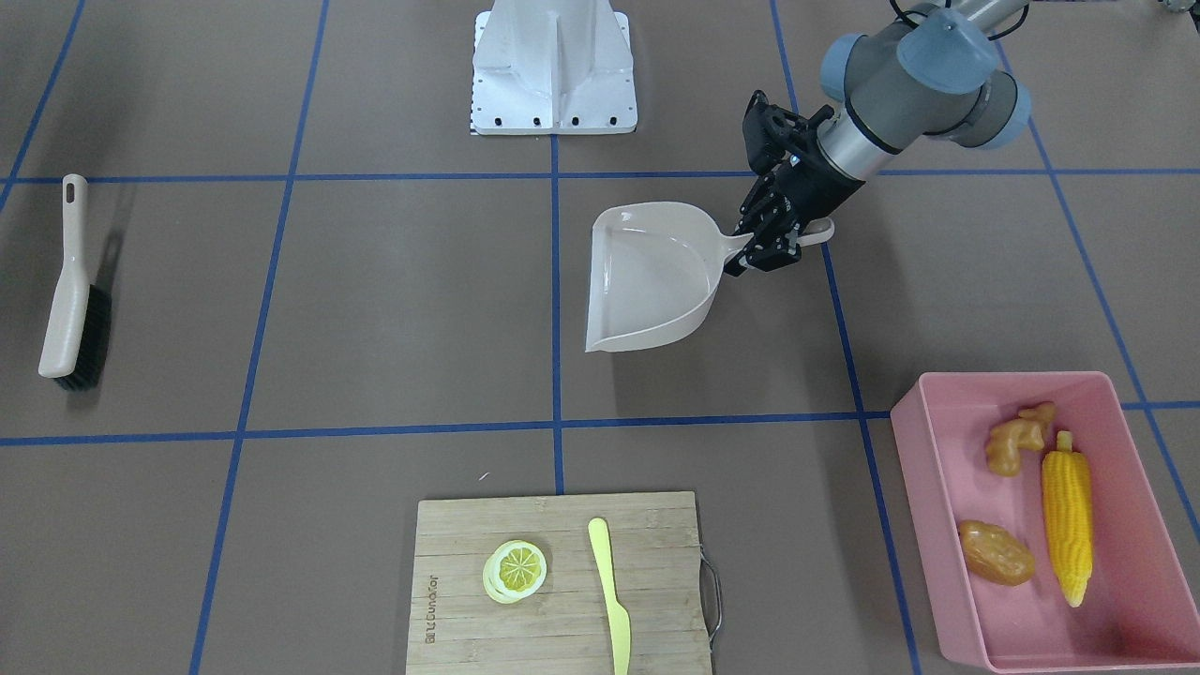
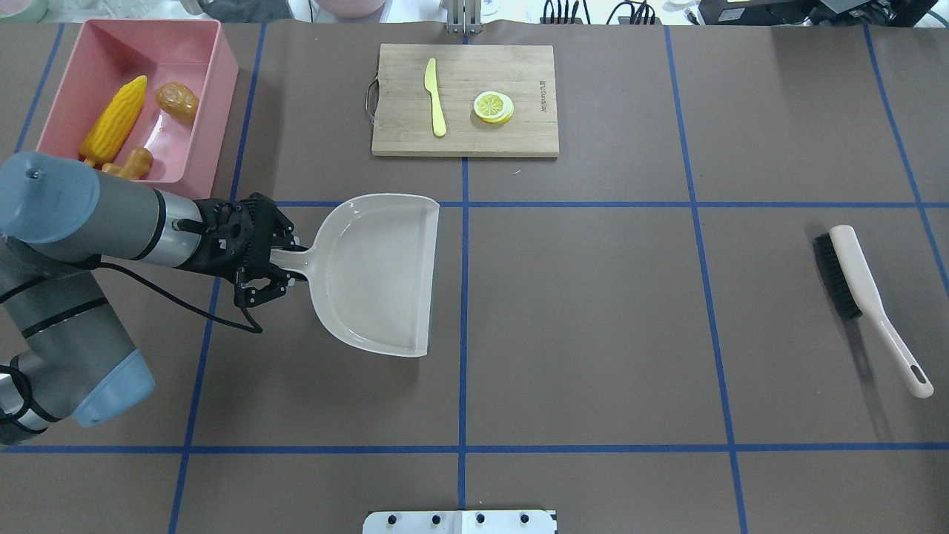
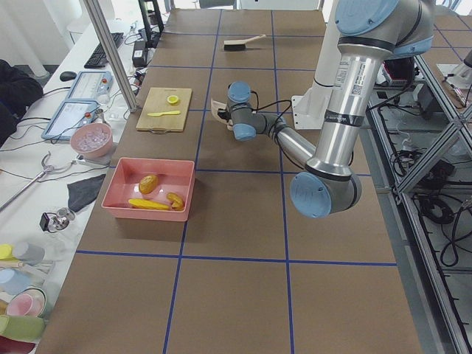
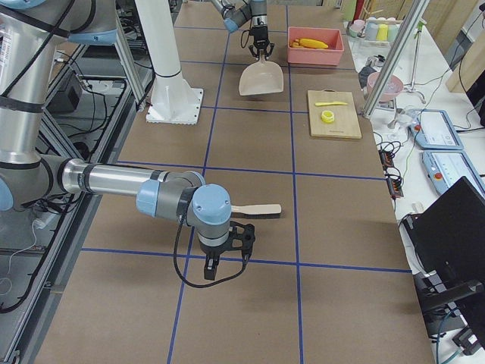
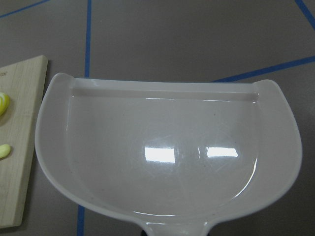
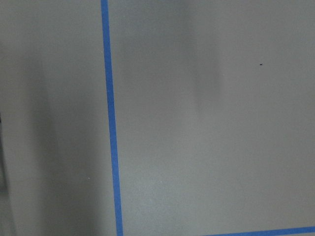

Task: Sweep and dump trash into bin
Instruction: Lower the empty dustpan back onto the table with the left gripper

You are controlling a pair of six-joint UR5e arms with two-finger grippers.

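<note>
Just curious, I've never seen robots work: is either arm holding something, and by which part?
The left pincer grips the beige dustpan by its handle, close to the pan. The right pincer carries nothing visible; it is wide open.

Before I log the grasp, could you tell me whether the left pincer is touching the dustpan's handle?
Touching. The overhead view shows the left pincer clamped on both sides of the handle of the dustpan, with no gap.

Probably a robotics lab — blue-taped grid table (image 2: 593, 334), laptop (image 4: 453, 227), cables (image 3: 446, 254), aluminium framing (image 3: 109, 51).
</note>
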